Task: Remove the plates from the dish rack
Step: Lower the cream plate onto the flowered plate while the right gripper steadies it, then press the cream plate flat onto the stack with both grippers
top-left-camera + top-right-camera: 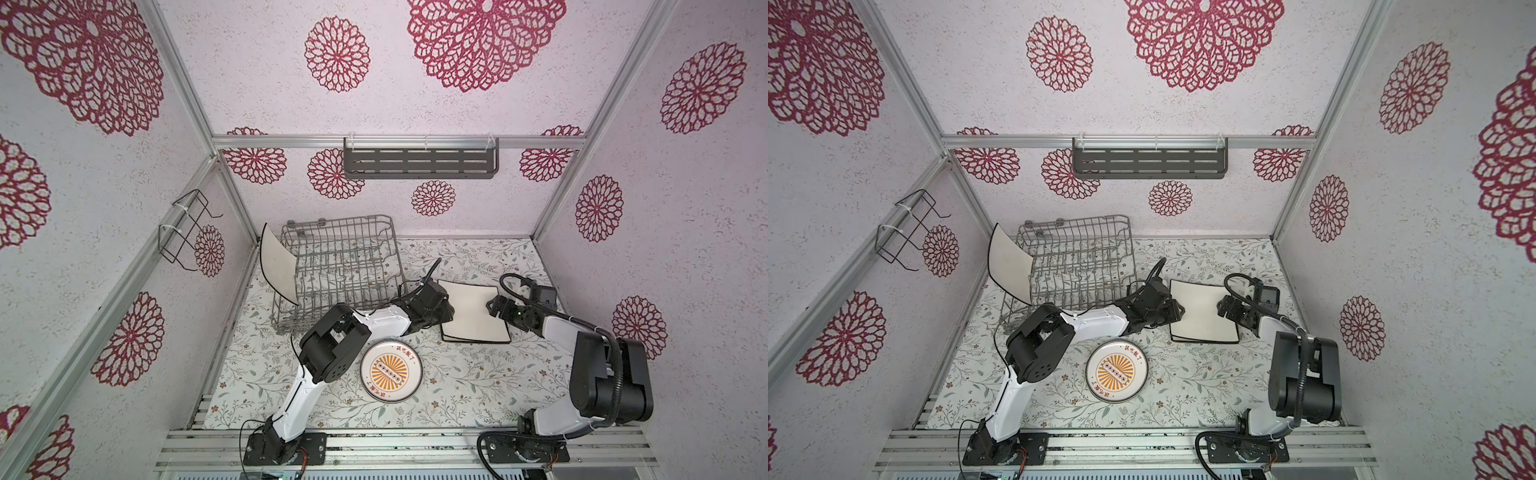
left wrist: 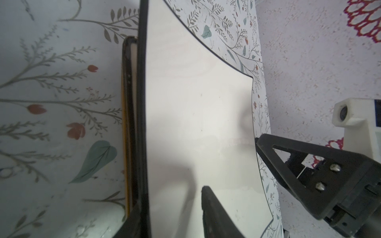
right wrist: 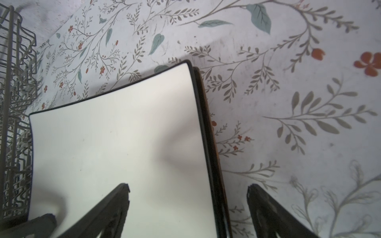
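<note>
At the right centre of both top views, on the flowered table [image 1: 478, 382], a white square plate [image 1: 469, 311] lies flat on another white plate [image 3: 208, 127] whose brown edge peeks out beneath it. My left gripper [image 2: 173, 206] sits at the white plate's left side, its jaws part-way apart astride the black rim. One finger hangs over the white face with its shadow under it, so I judge the grip is off rather than on. My right gripper [image 3: 187, 189] stands wide and holds nothing, with one finger above the plate's right edge and the other out over the table.

The step, as I read it, is setting this plate on the pile. To do it well I would spread the left jaws fully, then draw straight out, level with the rim, so that neither finger drags the plate off the one below. The right gripper can wait at the far edge as a stop.

The dish rack [image 1: 340, 226], at the table's upper left, looks bare between its tines. A third white square plate [image 1: 276, 266] stands on edge at its left end; whether it is inside or outside the end wall I cannot tell.

The round plate [image 1: 391, 370], lying flat at lower centre, carries red Chinese characters on its rim. I read 该吃饭了, though they are small. No brand is legible anywhere.
</note>
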Tool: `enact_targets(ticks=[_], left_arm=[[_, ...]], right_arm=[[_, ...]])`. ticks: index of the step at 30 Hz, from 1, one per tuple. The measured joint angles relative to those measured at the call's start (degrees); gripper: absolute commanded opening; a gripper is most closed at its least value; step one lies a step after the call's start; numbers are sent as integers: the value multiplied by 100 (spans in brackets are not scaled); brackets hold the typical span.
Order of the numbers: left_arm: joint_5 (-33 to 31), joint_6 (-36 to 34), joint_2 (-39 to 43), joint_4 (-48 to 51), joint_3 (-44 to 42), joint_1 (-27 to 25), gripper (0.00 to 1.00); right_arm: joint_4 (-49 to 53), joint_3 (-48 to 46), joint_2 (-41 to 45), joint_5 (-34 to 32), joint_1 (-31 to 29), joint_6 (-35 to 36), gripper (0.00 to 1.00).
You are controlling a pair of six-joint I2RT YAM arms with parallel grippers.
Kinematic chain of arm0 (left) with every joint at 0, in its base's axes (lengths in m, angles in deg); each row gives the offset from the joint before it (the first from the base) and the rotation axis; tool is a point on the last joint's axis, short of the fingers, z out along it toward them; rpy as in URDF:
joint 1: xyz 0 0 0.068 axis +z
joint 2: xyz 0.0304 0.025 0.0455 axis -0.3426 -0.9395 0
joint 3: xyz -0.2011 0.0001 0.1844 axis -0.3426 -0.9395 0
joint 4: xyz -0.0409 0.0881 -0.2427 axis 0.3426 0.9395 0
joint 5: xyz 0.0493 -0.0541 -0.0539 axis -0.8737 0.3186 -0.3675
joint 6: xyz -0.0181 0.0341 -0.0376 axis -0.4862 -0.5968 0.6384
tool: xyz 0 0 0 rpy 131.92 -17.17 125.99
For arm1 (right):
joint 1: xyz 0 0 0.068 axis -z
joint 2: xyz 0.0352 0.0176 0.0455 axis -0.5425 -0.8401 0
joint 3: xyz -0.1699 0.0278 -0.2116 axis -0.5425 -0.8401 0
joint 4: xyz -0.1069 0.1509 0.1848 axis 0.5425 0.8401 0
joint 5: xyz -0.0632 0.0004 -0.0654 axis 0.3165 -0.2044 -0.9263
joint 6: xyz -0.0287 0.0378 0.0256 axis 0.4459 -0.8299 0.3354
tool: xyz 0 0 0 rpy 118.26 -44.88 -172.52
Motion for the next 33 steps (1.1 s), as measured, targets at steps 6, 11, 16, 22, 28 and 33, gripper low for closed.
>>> enact_targets(ticks=[6, 11, 16, 22, 28, 33], left_arm=[[-17, -22, 0, 70, 11, 0, 30], [-20, -26, 0, 107, 26, 2, 32], [-31, -63, 0, 181, 55, 0, 32], [-55, -160, 11, 238, 63, 0, 33], [-120, -275, 55, 348, 68, -7, 35], [-197, -365, 105, 463, 72, -11, 37]], right_arm=[[-9, 0, -20, 7, 0, 0, 93], [-39, 26, -107, 133, 0, 0, 92], [-44, 31, -168, 195, 0, 0, 91], [-105, 31, -205, 219, 0, 0, 89], [-175, 31, -212, 258, 0, 0, 88], [-199, 31, -264, 271, 0, 0, 88]])
